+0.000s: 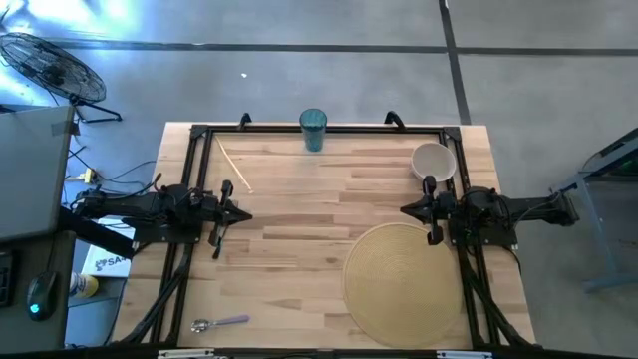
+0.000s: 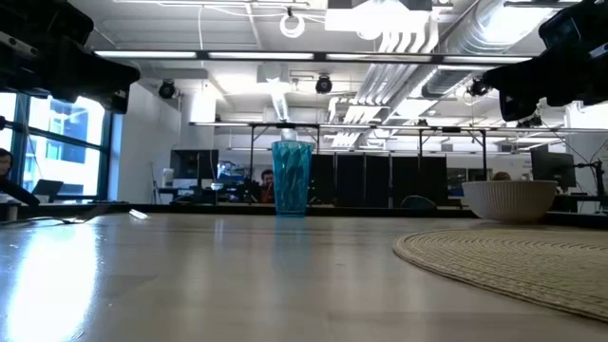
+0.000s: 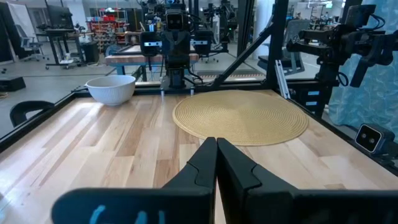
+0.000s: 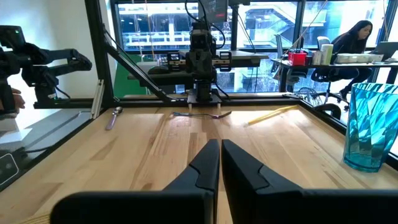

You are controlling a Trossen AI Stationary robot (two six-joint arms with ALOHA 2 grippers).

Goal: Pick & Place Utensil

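metal spoon [image 1: 217, 323], round woven placemat [image 1: 402, 282]

Teal ribbed cup [image 1: 313, 130]; white bowl [image 1: 434, 161]; tan (woven) placemat [image 1: 403, 282].

I see even, bright overhead light; ceiling lamps [image 2: 291, 23] flare white in the low view and sheen spreads across the counter [image 2: 142, 275]. The near counter blurs there. Daylit windows [image 4: 161, 28] glow behind my right wrist view.
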